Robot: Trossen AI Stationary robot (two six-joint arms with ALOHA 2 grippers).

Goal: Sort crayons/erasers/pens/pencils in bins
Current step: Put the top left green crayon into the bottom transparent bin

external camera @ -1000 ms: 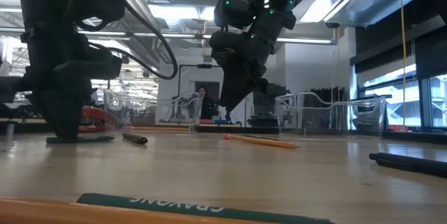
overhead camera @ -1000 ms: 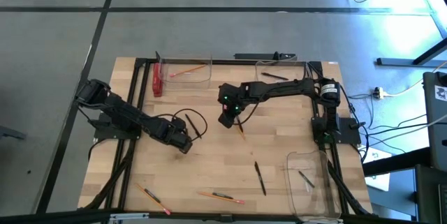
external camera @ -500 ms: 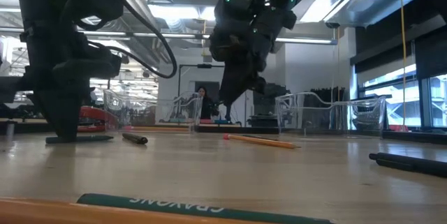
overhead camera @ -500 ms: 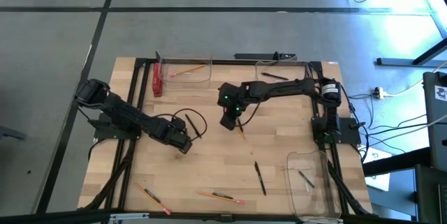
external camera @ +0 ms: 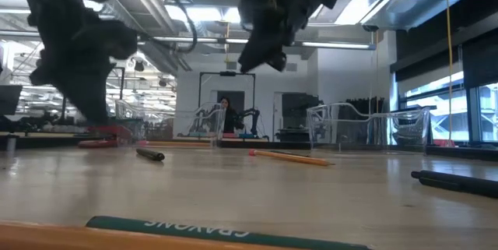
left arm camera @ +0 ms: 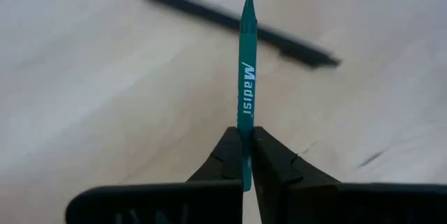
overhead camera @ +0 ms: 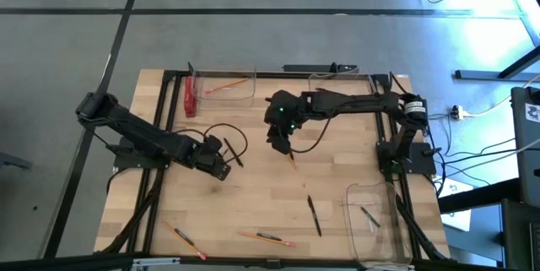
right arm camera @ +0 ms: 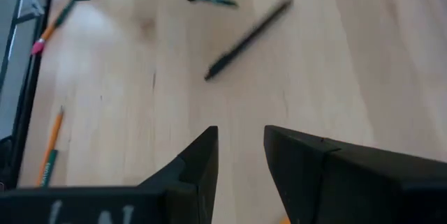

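My left gripper (left arm camera: 246,130) is shut on a green crayon (left arm camera: 246,63) at the table's left middle (overhead camera: 223,168), just above the wood. A black pen (left arm camera: 237,23) lies on the table beyond the crayon's tip. My right gripper (right arm camera: 241,137) hangs open and empty over the table's middle (overhead camera: 279,146), high above an orange pencil (overhead camera: 292,160) that lies flat. More pens (overhead camera: 314,214) and pencils (overhead camera: 266,238) lie toward the near edge. Three clear bins stand at the far left (overhead camera: 226,87), the far right (overhead camera: 342,85) and the near right (overhead camera: 374,220). My left gripper pinches one end of the green crayon (left arm camera: 244,123) between its two fingers. The fingers slant down from the table's left and lie along the crayon, so most of its length sticks out past the fingertips. The crayon is lifted clear of the table.
A flat red bar (overhead camera: 190,98) lies beside the far-left bin. In the low view another green crayon (external camera: 226,230) lies close to the near edge, and a pen (external camera: 455,181) at the right. A black frame (overhead camera: 278,74) runs round the table. Bare wood lies between the arms.
My left gripper has risen with the green crayon, which lay on the table under it and now hangs clear. My right gripper has risen from just above the orange pencil and rolled, still open; the pencil stays where it was.
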